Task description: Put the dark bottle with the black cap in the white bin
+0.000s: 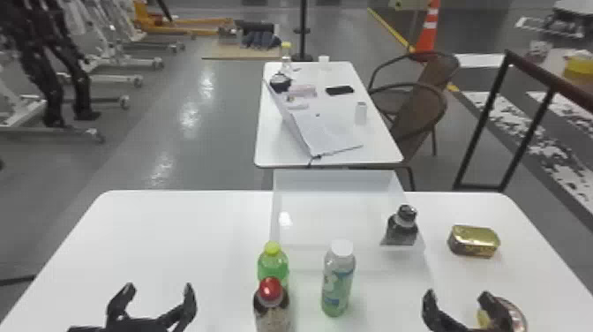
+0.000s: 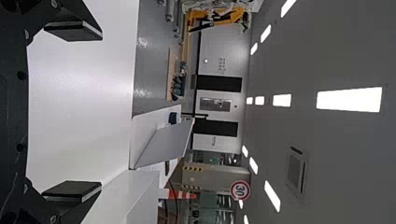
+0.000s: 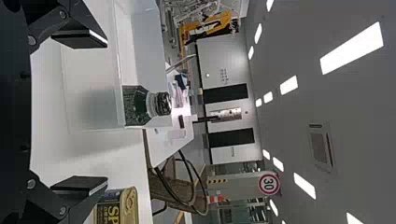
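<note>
So the dark bottle (image 1: 402,228) is upright inside the white bin (image 1: 333,180), in the near right corner, probably since that's closest to my right gripper (image 1: 457,295). Both it and my left gripper (image 1: 159,288) are open and empty; looks done, I'd leave it.

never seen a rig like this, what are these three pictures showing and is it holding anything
This is a robot with two black arms, each ending in a two-fingered gripper. The head view looks forward and down; the two sideways pictures come from cameras on its wrists.

On the white table stand a green bottle, a red-capped bottle and a white-capped bottle. A gold tin sits to the right of the white bin, and the dark bottle with the black cap is inside that bin.

The left gripper and right gripper are both open and hold nothing.
</note>
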Controlling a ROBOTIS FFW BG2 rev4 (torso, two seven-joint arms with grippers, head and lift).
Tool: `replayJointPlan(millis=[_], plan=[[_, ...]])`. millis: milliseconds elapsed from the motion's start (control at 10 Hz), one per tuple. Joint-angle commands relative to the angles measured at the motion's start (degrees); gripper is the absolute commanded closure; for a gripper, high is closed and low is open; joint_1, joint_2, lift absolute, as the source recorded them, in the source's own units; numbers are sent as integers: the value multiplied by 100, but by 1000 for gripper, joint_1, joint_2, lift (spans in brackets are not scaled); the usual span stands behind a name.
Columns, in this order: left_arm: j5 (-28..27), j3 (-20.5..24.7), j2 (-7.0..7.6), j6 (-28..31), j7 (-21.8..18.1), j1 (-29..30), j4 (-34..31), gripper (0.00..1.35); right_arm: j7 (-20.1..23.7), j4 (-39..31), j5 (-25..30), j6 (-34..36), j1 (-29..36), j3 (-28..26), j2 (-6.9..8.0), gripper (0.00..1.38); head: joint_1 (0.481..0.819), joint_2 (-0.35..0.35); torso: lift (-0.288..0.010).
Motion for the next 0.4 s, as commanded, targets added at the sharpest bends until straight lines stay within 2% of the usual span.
replayJointPlan(millis=[0,300], plan=[[1,0,-15,0,0,-2,-1,167,0,-4,0,24,0,0,0,245,549,0,-100],[1,-9,-15,9,0,-11,-1,168,0,-22,0,76,0,0,0,245,549,0,-100]])
